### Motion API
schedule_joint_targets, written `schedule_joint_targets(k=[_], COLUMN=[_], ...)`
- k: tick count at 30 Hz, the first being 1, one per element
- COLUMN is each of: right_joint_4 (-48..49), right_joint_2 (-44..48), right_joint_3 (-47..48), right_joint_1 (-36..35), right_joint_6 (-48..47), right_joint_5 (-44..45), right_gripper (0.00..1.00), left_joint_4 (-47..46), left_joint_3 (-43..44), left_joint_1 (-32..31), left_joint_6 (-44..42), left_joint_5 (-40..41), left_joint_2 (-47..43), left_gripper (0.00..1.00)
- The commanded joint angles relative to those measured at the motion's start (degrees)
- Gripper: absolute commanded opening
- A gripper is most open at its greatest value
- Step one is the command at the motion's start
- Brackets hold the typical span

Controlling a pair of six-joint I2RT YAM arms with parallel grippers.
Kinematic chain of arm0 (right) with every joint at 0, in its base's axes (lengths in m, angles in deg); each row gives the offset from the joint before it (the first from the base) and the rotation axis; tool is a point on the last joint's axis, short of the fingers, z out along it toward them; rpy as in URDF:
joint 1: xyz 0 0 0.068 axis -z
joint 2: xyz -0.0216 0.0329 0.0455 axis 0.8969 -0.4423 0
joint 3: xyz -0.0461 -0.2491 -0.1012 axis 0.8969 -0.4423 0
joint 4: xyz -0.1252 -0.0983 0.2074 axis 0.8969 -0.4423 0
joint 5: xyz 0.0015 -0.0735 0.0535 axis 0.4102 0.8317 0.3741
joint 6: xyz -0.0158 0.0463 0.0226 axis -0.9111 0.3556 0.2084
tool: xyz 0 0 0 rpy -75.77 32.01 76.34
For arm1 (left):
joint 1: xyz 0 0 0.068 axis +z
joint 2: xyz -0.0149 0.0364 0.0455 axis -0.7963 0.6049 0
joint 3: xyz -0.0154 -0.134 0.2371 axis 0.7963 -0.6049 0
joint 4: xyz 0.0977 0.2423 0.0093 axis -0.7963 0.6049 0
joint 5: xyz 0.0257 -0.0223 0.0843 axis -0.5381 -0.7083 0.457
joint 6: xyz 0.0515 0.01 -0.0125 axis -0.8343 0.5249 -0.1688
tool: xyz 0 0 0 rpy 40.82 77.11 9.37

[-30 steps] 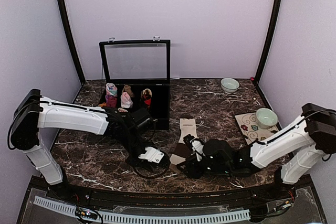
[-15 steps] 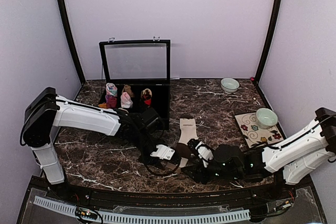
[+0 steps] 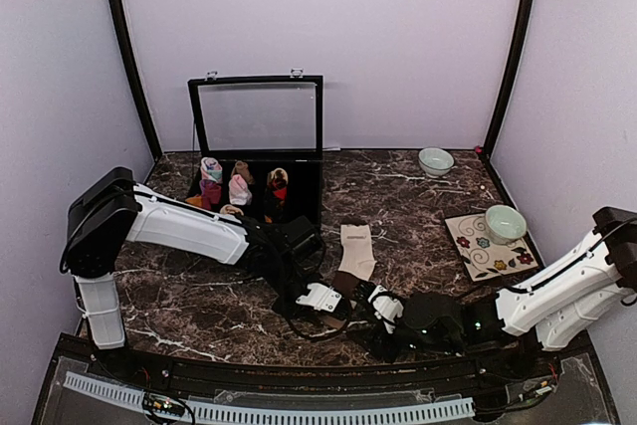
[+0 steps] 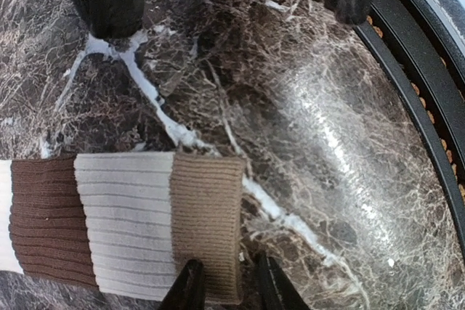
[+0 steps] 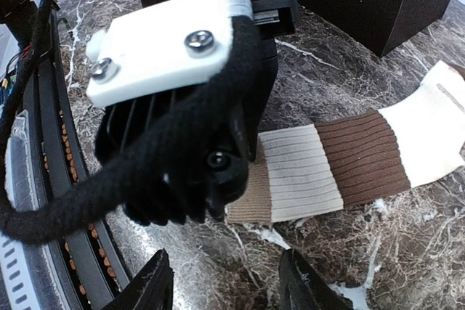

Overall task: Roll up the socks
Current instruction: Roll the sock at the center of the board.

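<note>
One cream sock (image 3: 354, 249) with brown bands lies flat on the marble, its tan cuff toward the front edge. In the left wrist view the cuff (image 4: 207, 219) sits at my left gripper (image 4: 229, 290). The jaws are narrowly open: one finger is over the cuff, the other on the marble beside it. The fabric is flat, not pinched. From above, the left gripper (image 3: 330, 296) is at the cuff end. My right gripper (image 3: 376, 308) is just right of it, half open and empty (image 5: 227, 288), facing the left gripper's body (image 5: 182, 99) and the sock (image 5: 327, 165). The black argyle pair is not in view.
A black case (image 3: 305, 208) with a raised lid stands at the back left and holds rolled sock bundles (image 3: 239, 186). A pale bowl (image 3: 435, 160) sits at the back right. Another bowl (image 3: 505, 222) sits on a floral mat (image 3: 473, 246). The black front rail (image 4: 429, 107) runs close by.
My left gripper has moved right along the front of the table to the sock's cuff. My right arm has drawn down and right toward the front edge.
</note>
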Motion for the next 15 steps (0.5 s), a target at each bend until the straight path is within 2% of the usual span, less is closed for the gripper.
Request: schedule_joint_targets(k=[1,5,10,15], right_joint_4=[0.48,0.66,-0.05,-2.81], right_joint_2=[-0.01,-0.78,-3.13,-4.98], right_joint_3=[-0.12,0.32,1.39,3.32], right_joint_1=[-1.09,-2.64,-5.24,-7.70], right_joint_6=[-2.75,-5.42,-8.06,-10.76], right_joint_5=[2.11,3.04,4.12,6.70], right_gripper=[0.48,0.46,0.42,0.41], left_joint_4=[1.52,1.86,3.74,6.34], left_joint_3=[1.10,1.40,3.42,4.92], left_joint_1=[-0.13,-0.13,-0.06,-0.04], left_joint_6=[-0.84,-0.21,1.82,3.35], left_joint_5=[1.22,1.60,0.59,-1.93], left_joint_2=[0.86,2.27,3.75,4.03], left_gripper=[0.24,0.22,0.01,0.00])
